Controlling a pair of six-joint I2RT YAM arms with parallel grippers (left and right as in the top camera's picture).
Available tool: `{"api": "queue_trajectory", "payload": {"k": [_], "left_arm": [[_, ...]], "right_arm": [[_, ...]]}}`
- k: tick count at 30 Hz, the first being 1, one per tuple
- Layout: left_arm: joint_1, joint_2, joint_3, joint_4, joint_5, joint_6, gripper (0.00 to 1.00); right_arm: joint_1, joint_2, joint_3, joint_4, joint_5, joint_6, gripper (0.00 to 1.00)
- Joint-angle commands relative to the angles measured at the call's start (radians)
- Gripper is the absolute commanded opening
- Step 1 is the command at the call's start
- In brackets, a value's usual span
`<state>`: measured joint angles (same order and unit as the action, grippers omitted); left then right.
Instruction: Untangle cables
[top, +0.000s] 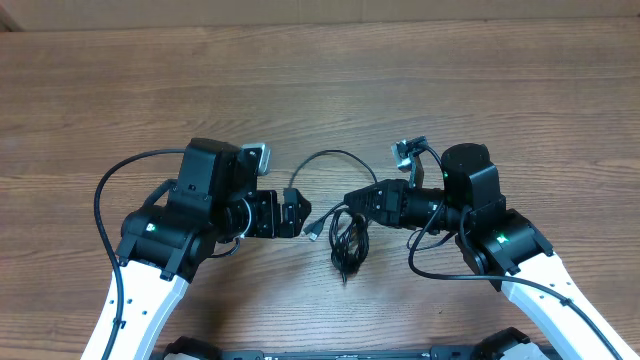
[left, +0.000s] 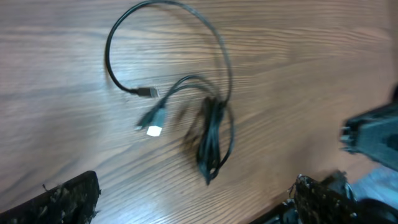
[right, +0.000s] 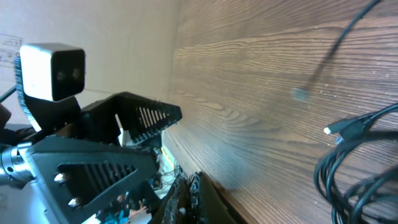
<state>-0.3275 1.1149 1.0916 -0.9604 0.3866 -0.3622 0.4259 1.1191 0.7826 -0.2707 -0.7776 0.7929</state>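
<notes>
Right now the cables (top: 346, 240) lie on the wooden table (top: 320, 60) in one small black knot between the two arms. Seen from above, one long loop (top: 330, 154) curls out toward 12 o'clock. A plug (left: 154, 129) with a white tip sticks out at 9 o'clock. The left gripper (top: 300, 212) has its jaws wide apart and holds nothing. The right gripper (top: 350, 197) is squeezed tight, just at 12 o'clock of the knot, and I see no cord in it. Grabbing the whole knot may pull it tighter. A fast tug on the loop could snag the plug and drag everything along.
</notes>
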Motion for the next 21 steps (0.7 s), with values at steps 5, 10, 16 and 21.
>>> {"api": "queue_trajectory", "payload": {"k": [5,10,16,21], "left_arm": [[0.000,0.000,-0.008,0.039,0.109,0.114,1.00],[0.000,0.015,-0.008,0.048,0.097,0.128,1.00],[0.000,0.048,-0.009,0.041,-0.035,0.085,1.00],[-0.024,0.138,-0.009,0.043,-0.021,0.047,1.00]], "right_arm": [[-0.003,-0.017,0.004,0.054,-0.031,0.003,0.04],[-0.003,-0.016,0.004,0.074,-0.043,-0.017,0.04],[-0.003,-0.016,0.004,-0.217,0.264,-0.100,0.18],[-0.036,-0.029,0.005,-0.351,0.438,-0.136,0.39]]}}
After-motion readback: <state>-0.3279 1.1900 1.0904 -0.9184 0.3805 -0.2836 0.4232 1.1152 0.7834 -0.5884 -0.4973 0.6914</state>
